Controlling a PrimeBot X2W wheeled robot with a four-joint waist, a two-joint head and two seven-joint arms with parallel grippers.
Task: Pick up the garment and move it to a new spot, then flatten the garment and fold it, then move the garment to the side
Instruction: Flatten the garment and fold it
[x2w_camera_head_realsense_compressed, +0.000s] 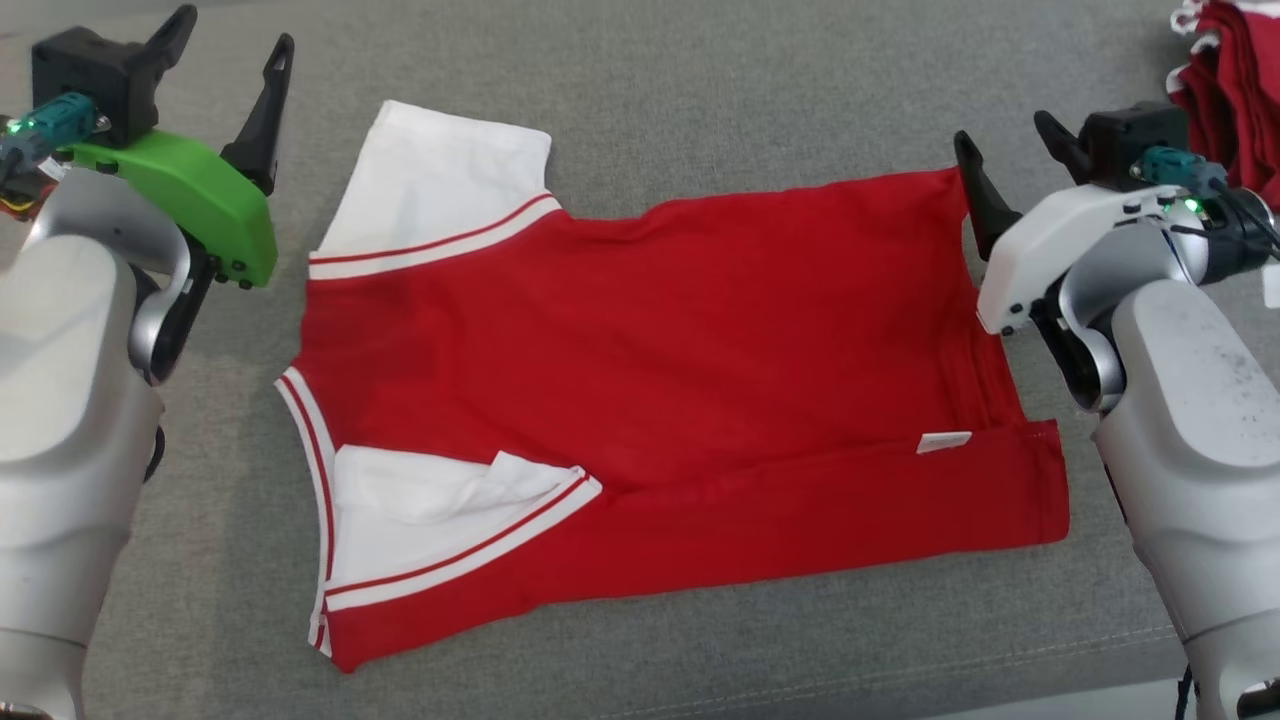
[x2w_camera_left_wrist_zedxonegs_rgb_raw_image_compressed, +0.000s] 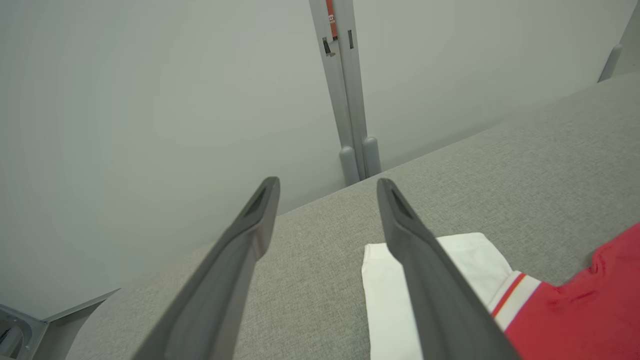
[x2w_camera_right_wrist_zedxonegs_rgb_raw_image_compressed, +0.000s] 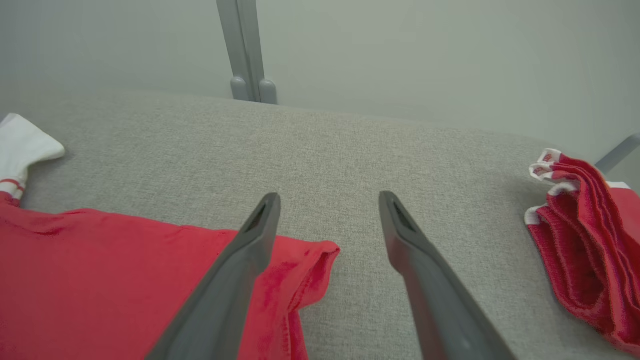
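Our left gripper is part open and our right one wide open, both holding nothing: the left gripper (x2w_camera_head_realsense_compressed: 234, 30) hangs just off the white sleeve (x2w_camera_head_realsense_compressed: 440, 170), while the right gripper (x2w_camera_head_realsense_compressed: 1002, 130) sits right at the hem (x2w_camera_head_realsense_compressed: 955, 290)'s far corner, so it's closer. The red garment (x2w_camera_head_realsense_compressed: 650, 350) lies flat on the table (x2w_camera_head_realsense_compressed: 700, 90) between them, long axis running arm to arm.

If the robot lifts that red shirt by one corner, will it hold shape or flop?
Likely floppy: the shirt lies thin and creased, hem corner curled. Probably light. Pushed, it may bunch on the textured grey surface.
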